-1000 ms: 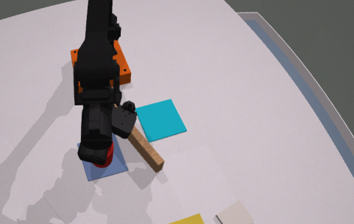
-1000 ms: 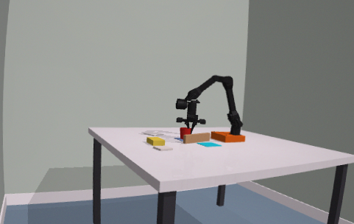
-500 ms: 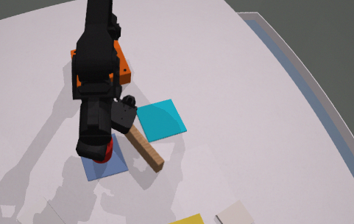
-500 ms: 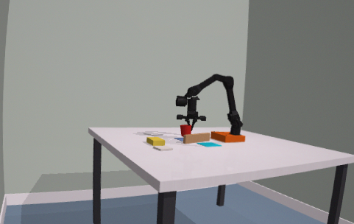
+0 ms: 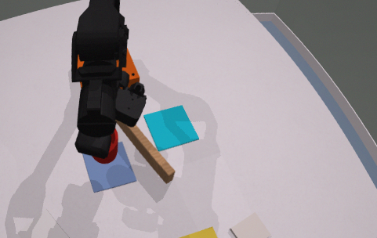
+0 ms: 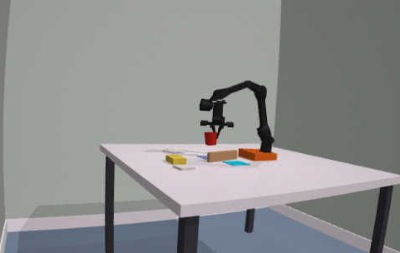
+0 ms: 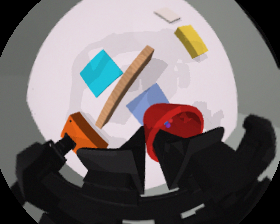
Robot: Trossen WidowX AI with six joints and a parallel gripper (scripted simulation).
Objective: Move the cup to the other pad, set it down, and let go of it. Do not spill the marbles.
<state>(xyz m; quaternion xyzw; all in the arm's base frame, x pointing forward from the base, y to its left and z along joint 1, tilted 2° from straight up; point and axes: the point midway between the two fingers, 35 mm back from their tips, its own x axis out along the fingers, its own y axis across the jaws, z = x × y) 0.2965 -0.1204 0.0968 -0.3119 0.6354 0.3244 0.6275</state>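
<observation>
a tapered red cup (image 5: pixel 111 153) (image 6: pixel 210 138) (image 7: pixel 156 131) is pinched at its wall by the black two-fingered claw (image 6: pixel 216 130) (image 7: pixel 145 128) and is held up above the white, dark-legged bench (image 5: pixel 290 129) (image 6: pixel 266 183) (image 7: pixel 56 75). the cup is kept roughly upright, mouth upward, and in the wrist view small blue-violet and red marbles (image 7: pixel 167 124) can be seen inside it; how many are held there cannot be told. in the top view the flat blue square pad (image 5: pixel 111 172) (image 6: pixel 202 157) (image 7: pixel 148 102) is partly covered by the cup. the flat cyan square pad (image 5: pixel 171 128) (image 6: pixel 236 163) (image 7: pixel 101 73) is set on the other side of a long brown wooden bar (image 5: pixel 149 150) (image 6: pixel 222 156) (image 7: pixel 125 87), by which the two pads are separated. the claw is carried by a jointed black arm (image 5: pixel 99 43) (image 6: pixel 262 106), mounted on an orange base block (image 5: pixel 132 74) (image 6: pixel 245 155) (image 7: pixel 81 132). well apart from the cyan pad, a yellow rectangular block (image 5: pixel 201 233) (image 6: pixel 175 160) (image 7: pixel 191 41) and a thin off-white tile (image 5: pixel 251 228) (image 6: pixel 184 167) (image 7: pixel 167 14) are placed near each other on the bench.
</observation>
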